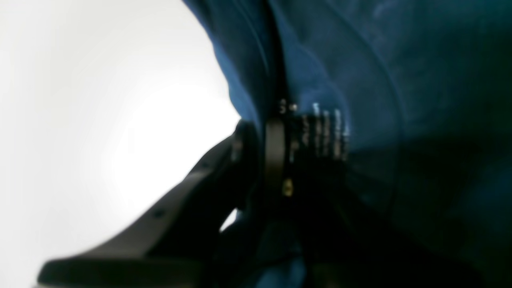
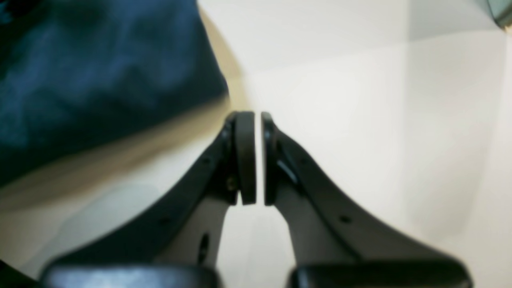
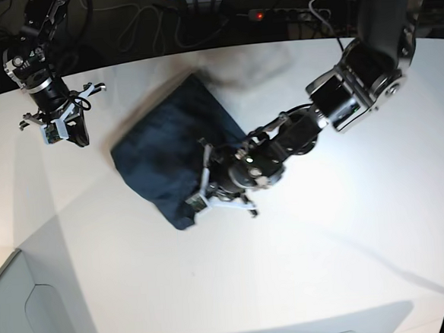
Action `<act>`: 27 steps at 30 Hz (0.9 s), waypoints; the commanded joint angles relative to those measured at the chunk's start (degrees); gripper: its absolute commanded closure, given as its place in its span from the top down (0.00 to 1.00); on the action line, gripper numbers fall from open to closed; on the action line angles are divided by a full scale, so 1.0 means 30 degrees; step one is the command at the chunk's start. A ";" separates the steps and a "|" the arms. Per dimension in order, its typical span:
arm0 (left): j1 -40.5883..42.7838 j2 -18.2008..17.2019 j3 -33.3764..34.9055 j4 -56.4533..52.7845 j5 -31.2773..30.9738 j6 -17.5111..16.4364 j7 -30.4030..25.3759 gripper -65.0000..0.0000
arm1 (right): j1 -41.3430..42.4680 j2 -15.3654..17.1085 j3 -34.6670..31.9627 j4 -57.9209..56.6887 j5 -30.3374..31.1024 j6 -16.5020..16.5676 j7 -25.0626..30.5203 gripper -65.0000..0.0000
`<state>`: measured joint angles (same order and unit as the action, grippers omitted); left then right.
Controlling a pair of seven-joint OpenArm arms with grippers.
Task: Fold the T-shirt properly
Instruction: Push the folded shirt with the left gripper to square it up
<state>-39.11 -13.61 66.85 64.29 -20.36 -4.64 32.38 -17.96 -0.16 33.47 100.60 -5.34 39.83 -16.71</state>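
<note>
You are looking down, in the base view, at a broad white surface (image 3: 328, 266) that fills most of the frame, with dark floor and cables along the top edge. The T-shirt (image 3: 171, 151) lies on it left of centre, bunched into a dark navy heap that runs from the upper middle down toward the lower left, its top corner close to the upper edge of the surface.

Your left arm (image 3: 353, 81) comes in from the upper right of that view and reaches down-left to the shirt's lower right edge. Its left hand (image 3: 209, 194) sits right at that edge, touching the cloth. In the left wrist view the hand (image 1: 276, 156) is closed on the T-shirt (image 1: 380, 100): blue fabric passes between the dark pads (image 1: 275, 152) and covers the far finger, and the small white label text (image 1: 330, 130) shows just right of the pads. That view is blurred, so the text cannot be read.

Your right arm (image 3: 35, 54) stands at the upper left of the base view, just left of the shirt, with the right hand (image 3: 71, 131) above bare surface. In the right wrist view that hand (image 2: 258, 158) is closed on nothing, its two pads (image 2: 245, 158) nearly meeting with only a thin slit between them, and the shirt (image 2: 92, 80) fills the upper left corner.
</note>
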 commanded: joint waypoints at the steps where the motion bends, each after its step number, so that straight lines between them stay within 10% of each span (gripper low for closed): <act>1: -0.0369 0.0359 0.0589 -0.0171 0.0237 -0.1543 0.0474 0.00 | 0.0080 0.0157 0.0109 0.0329 0.0389 0.0055 0.0544 0.00; 7: -0.0603 0.2264 0.0735 -0.1431 0.4691 -0.6701 0.0474 0.00 | 0.0051 -0.0019 0.0989 0.0329 0.0389 0.0055 0.0515 0.00; 16: -0.0545 0.2381 -0.0701 0.0005 0.7768 -0.6730 0.0503 0.58 | 0.0051 -0.0077 0.1164 0.0329 0.0389 0.0055 0.0515 0.00; 27: 0.2298 0.0653 -0.8437 0.6804 0.7915 -0.6730 0.0356 0.62 | 0.0168 -0.0077 0.1018 0.0153 0.0389 0.0055 0.0515 0.00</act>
<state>-31.18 -11.81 41.54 83.77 3.68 -24.95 34.39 -17.65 -0.97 36.32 100.16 -5.32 39.83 -16.84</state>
